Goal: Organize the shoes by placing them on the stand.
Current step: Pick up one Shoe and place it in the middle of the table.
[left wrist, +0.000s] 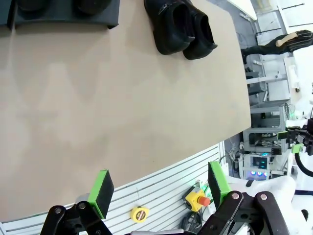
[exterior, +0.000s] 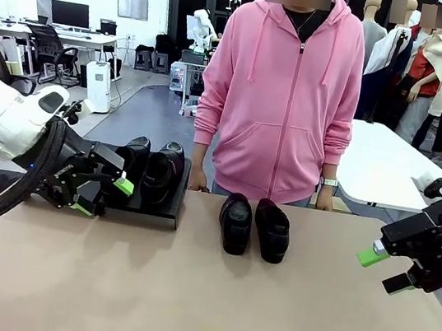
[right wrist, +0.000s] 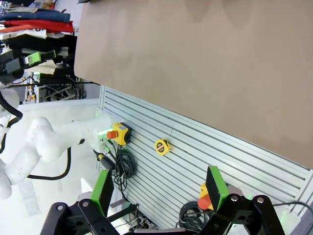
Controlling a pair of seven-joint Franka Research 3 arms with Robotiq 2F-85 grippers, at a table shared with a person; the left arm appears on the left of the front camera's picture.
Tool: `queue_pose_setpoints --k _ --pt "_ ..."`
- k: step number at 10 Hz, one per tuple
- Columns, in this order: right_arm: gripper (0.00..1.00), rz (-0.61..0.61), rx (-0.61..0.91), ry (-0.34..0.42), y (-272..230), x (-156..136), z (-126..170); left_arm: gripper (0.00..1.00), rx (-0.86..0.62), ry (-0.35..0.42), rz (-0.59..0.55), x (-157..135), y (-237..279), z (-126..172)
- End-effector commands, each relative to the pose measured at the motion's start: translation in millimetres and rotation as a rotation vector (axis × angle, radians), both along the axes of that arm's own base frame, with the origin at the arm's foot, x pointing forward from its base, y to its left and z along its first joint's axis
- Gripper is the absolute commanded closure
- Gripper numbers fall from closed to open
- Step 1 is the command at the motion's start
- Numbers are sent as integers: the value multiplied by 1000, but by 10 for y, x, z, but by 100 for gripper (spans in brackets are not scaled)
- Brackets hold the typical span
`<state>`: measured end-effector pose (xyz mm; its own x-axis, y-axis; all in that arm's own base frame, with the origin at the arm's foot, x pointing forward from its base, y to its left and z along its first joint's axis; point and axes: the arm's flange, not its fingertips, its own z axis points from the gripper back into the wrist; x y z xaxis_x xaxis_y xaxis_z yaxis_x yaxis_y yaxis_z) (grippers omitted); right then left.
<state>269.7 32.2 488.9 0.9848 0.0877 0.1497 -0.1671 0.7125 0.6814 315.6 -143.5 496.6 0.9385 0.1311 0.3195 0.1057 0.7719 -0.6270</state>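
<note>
The shoes left to place, a pair [exterior: 253, 227], stand close together on the bare surface [exterior: 184, 301]. They are well beyond the left hand [exterior: 104, 196] and off to its right, and are seen ahead of its fingers in the left wrist view [left wrist: 181, 29]. Two more shoes [exterior: 154, 170] already sit on the stand [exterior: 160, 213], just past that hand's fingertips. Both hands are spread wide and hold nothing. The right hand [exterior: 384, 271] hangs over the surface's right side, with the loose pair well off to its left. The left hand looks the better choice, since the stand lies right by it. It should come down over the shoe nearer to it, with fingers on either side of the narrow waist by the opening. One finger must slip into the slim gap between the pair without nudging the other shoe. Glossy leather likely slides, so seat the pads low before lifting. How much room is free on the stand is hidden behind the left hand. A person [exterior: 281, 99] rests hands at the far edge, so keep the reach short of them.
</note>
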Motion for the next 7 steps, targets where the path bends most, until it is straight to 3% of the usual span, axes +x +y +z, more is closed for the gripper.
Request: queue_pose_setpoints --k 1,2,3,5,6,7 --pt "0 13 37 -18 7 19 18 0 -4 7 3 -22 11 17" --pt "0 0 0 0 0 0 0 0 -4 7 3 -22 11 17" --pt "0 37 -101 -35 160 103 91 0 -4 7 3 -22 11 17" --pt "0 82 -358 74 698 1144 421 0 -4 7 3 -22 11 17" --pt "0 77 -439 119 971 1720 469 0 -4 7 3 -22 11 17" --pt "0 17 -532 166 1341 2263 334 0 -4 7 3 -22 11 17"
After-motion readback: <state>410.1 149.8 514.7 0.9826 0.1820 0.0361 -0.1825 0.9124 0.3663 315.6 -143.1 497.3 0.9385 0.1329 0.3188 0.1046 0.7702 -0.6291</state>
